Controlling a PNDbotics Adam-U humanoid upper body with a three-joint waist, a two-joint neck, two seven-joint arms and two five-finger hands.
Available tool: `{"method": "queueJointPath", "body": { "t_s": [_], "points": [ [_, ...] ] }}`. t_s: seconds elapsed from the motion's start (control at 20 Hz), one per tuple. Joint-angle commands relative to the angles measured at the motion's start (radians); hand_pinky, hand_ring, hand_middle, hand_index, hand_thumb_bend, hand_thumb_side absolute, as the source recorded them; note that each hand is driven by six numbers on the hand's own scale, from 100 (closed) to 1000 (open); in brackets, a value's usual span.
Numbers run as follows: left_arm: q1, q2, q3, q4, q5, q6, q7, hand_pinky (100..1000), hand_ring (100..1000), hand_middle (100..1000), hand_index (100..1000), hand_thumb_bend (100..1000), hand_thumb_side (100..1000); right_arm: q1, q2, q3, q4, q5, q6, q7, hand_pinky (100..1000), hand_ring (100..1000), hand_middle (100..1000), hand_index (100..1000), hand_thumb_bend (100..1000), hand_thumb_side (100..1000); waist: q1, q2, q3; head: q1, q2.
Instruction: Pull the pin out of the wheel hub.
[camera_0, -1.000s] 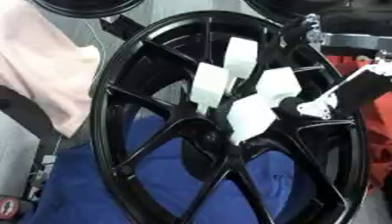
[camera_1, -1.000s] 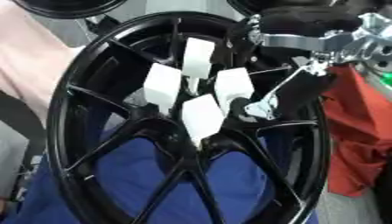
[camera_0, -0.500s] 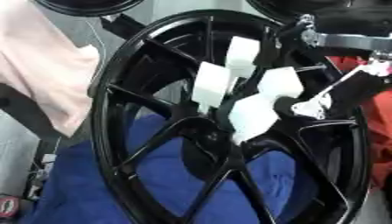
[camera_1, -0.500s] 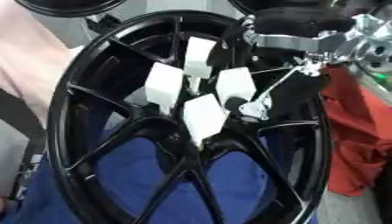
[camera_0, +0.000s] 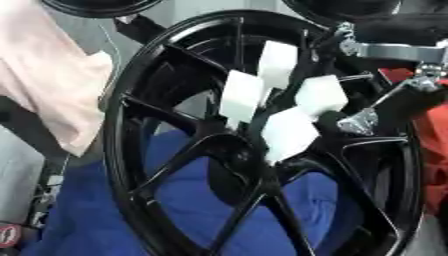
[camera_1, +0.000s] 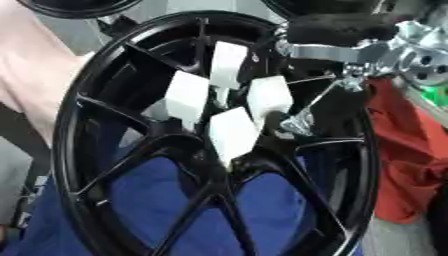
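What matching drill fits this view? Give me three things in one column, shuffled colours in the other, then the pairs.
Things:
1. wheel hub
2. blocks
3. cloth behind the spokes

Colours:
A. blue
B. black
C. white

Pairs: 1-B, 2-C, 3-A. The right hand reaches in from the upper right, its fingers beside the white blocks at the hub's centre.

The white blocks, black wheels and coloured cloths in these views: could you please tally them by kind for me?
White blocks at the hub: 4
Black wheel: 1 whole; parts of other black rims show at the top edge
Cloths: 3, blue, pink, red
Total: 8
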Motion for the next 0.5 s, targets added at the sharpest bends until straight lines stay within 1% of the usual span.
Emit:
{"method": "queueJointPath", "body": {
  "t_s": [0.05,0.15,0.3,0.5],
  "points": [
    [-0.002,0.012,0.009,-0.015,-0.007,-0.001,0.0,726,719,663,772,156,797,-0.005,-0.023,-0.01,0.011,0.005,-0.001,0.005,770,649,677,802,299,112,0.007,-0.014,0.001,-0.002,-0.013],
    [-0.002,0.012,0.009,-0.015,-0.009,-0.001,0.0,726,719,663,772,156,797,-0.004,-0.023,-0.009,0.016,0.004,-0.003,0.005,769,647,675,800,301,114,0.007,-0.013,0.002,-0.002,-0.015],
    [-0.004,0.012,0.008,-0.015,-0.01,-0.001,0.0,726,719,662,772,156,797,-0.006,-0.02,-0.005,0.019,0.001,-0.005,0.008,759,623,647,783,291,114,0.008,-0.012,0.001,-0.002,-0.014],
    [-0.006,0.014,0.009,-0.015,-0.012,-0.001,0.0,727,720,661,772,155,795,-0.008,-0.019,-0.004,0.018,-0.007,-0.003,0.0,749,587,597,732,236,107,0.009,-0.012,0.002,-0.002,-0.012]
  ]
}}
